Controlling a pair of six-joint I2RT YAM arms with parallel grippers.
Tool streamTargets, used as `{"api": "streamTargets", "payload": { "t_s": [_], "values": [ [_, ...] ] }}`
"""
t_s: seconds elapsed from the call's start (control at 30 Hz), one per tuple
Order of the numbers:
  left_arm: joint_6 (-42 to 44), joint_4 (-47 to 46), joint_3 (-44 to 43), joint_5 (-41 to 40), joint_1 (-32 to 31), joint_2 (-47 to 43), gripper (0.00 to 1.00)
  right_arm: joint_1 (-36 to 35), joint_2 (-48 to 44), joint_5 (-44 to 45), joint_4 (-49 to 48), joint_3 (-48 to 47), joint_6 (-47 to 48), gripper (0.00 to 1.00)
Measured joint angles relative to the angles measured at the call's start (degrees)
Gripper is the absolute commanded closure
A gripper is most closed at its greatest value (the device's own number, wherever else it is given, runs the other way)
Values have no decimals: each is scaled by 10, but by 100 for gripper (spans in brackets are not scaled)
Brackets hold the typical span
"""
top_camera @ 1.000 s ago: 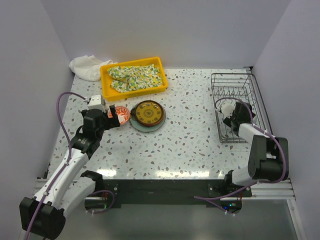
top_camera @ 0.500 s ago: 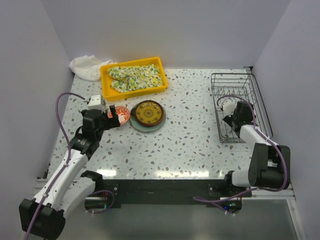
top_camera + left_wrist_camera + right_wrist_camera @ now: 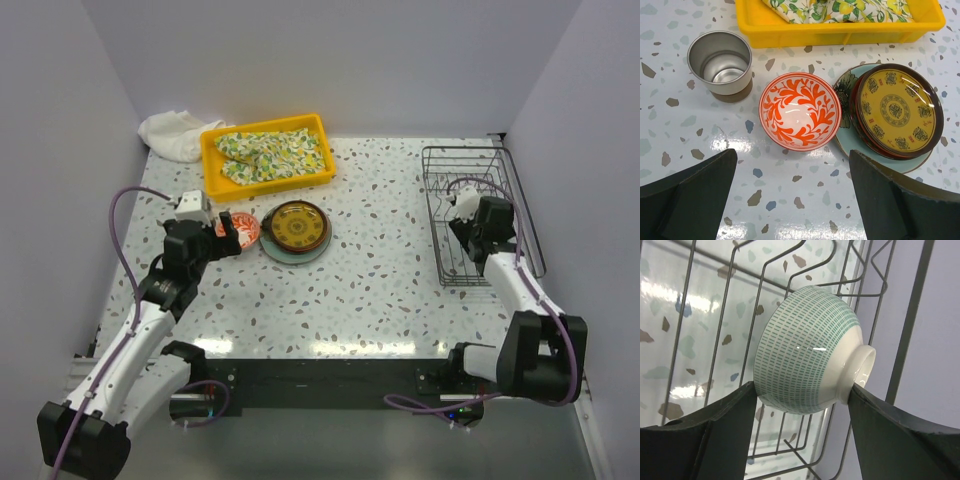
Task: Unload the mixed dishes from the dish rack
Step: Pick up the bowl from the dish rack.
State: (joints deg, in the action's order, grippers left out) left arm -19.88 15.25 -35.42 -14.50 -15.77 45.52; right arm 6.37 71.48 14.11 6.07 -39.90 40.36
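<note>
— While your left gripper (image 3: 795,200) hung over the table (image 3: 790,165), its jaws stood wide and held nothing.
— Agreed. Under it you had the cup (image 3: 720,62), the red bowl (image 3: 800,111) just beside it, and the yellow plate (image 3: 896,111) stacked on the pale plate (image 3: 842,144). All were out of the rack and near the tray (image 3: 840,35).
— Further right, what was left for you?
— One green bowl (image 3: 807,360), lying on its side among the wires of the rack (image 3: 445,175). Your right gripper (image 3: 802,389) was closed on it, one finger at the rim, the other against the foot ring. Whether you had it clear of the wires, I couldn't tell.
— How would it have handled for you?
— Judging by the gloss, it was glazed ceramic: stiff, light enough for one arm, slick, and likely to chip or break if dropped. Your grip ran across a curved wall, so the bowl could have squirted out. The foot ring was the surer hold, since it gave the finger a ledge.
— And the rack?
— Its wires stood close around the bowl, so you needed to raise it straight and slowly, or the rim might have caught.
</note>
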Motion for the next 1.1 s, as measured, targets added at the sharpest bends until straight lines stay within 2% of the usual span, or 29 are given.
{"api": "streamTargets", "payload": {
  "t_s": [0.5,0.77,1.1],
  "values": [
    [0,-8,6,32,-5,22,1,0,-76,-8,39,-70,-298,67],
    [-1,-3,-4,71,-9,54,1,-11,-109,-86,38,-99,-425,68],
    [-23,-7,-86,144,-12,97,1,-98,-123,-215,7,-100,-540,68]
  ]
}}
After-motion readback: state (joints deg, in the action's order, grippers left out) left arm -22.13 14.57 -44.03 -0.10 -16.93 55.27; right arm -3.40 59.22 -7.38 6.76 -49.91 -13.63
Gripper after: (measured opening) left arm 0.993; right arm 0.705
